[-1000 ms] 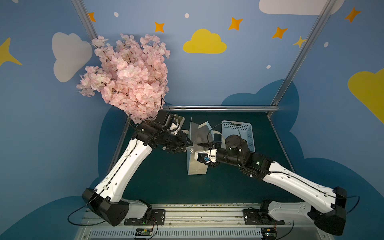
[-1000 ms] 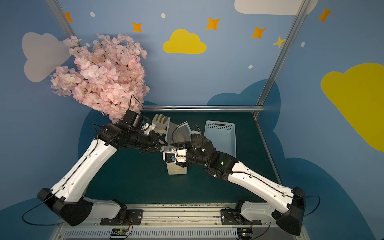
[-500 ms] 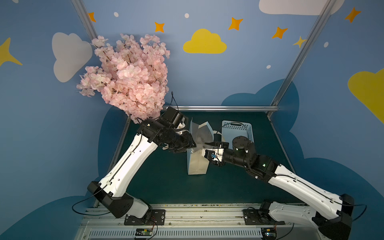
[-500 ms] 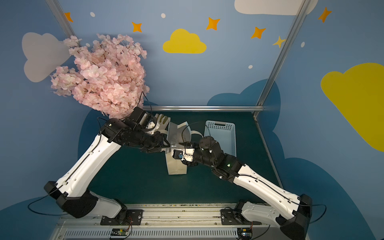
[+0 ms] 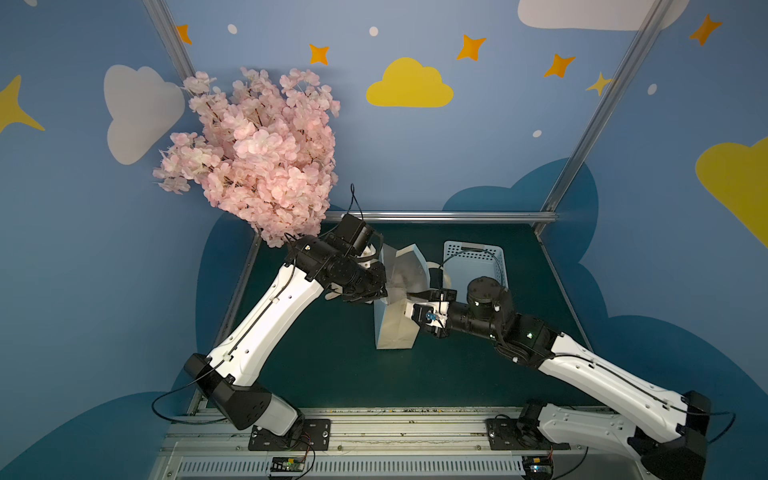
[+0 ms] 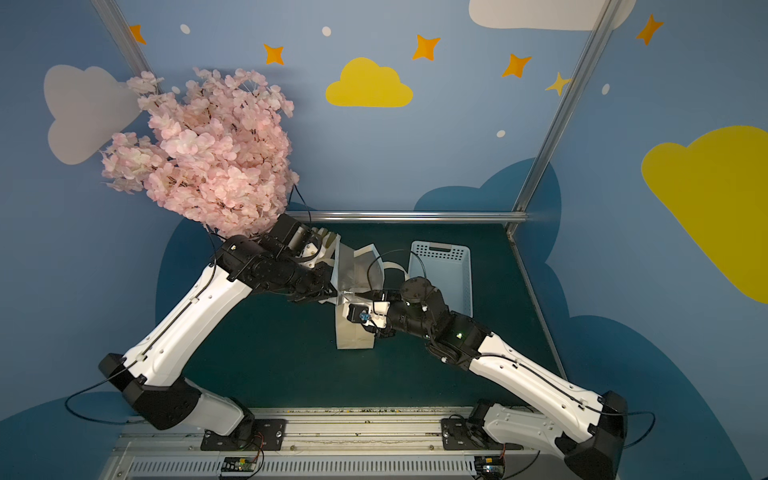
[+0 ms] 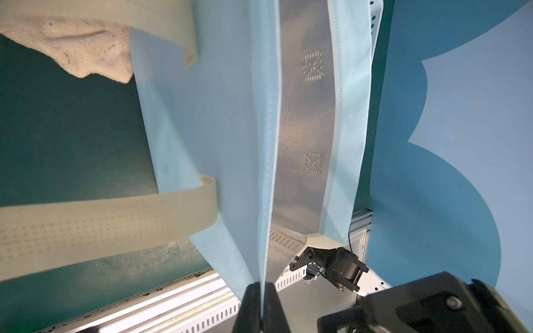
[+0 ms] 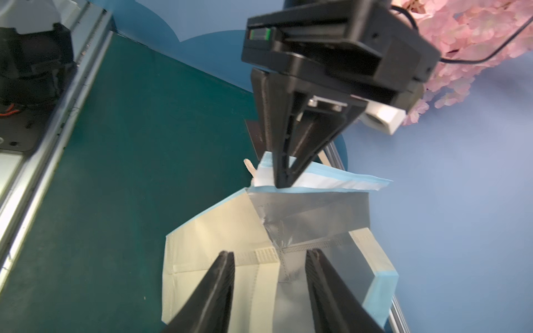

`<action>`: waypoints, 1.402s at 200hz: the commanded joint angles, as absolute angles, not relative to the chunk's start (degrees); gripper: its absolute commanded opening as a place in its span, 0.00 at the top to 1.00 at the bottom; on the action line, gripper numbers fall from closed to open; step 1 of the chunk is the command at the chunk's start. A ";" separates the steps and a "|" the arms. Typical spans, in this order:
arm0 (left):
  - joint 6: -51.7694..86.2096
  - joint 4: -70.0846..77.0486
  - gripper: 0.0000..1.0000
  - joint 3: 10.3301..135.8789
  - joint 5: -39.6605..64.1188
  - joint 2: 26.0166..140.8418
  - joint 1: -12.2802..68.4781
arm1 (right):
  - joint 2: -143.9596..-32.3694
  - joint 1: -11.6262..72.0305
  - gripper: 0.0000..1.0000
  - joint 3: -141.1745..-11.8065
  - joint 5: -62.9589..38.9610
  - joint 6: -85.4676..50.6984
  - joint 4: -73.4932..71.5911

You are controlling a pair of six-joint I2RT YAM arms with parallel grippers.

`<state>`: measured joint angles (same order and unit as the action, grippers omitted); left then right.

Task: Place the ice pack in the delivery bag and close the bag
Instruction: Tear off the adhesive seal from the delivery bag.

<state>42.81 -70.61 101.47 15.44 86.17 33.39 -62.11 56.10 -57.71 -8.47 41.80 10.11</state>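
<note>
The delivery bag stands upright mid-table, light blue with a cream side panel and silver lining. In the left wrist view my left gripper is shut on the thin blue rim of the bag's wall. Both top views show that gripper at the near left corner of the mouth. My right gripper is open. Its fingers straddle the top of the cream and silver end fold without pinching it. The ice pack is out of view.
A light blue perforated basket stands behind the right arm. A cream woven cloth lies beside the bag's far left. Pink blossom branches overhang the back left. Cream strap handles hang off the bag.
My left gripper has closed onto the bag's rim. The right arm has drawn back to the right, and its jaws stand a little narrower around the end fold.
</note>
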 commanded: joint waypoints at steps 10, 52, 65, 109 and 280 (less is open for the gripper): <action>43.60 -68.58 0.86 99.62 15.46 84.14 32.76 | -64.89 57.96 0.57 -58.75 -10.46 41.01 5.89; 44.12 -66.61 0.84 97.57 15.03 82.89 31.82 | -67.57 58.10 0.59 -60.86 -11.25 43.34 6.01; 44.04 -66.39 0.85 97.56 15.09 82.81 31.68 | -68.06 58.10 0.61 -60.90 -11.26 43.70 5.87; 43.86 -65.87 0.78 97.43 15.64 82.86 31.20 | -69.80 58.19 0.65 -62.16 -11.58 44.33 4.39; 43.64 -64.78 0.97 96.77 17.76 82.18 30.63 | -74.26 57.85 0.78 -65.87 -9.39 48.50 3.89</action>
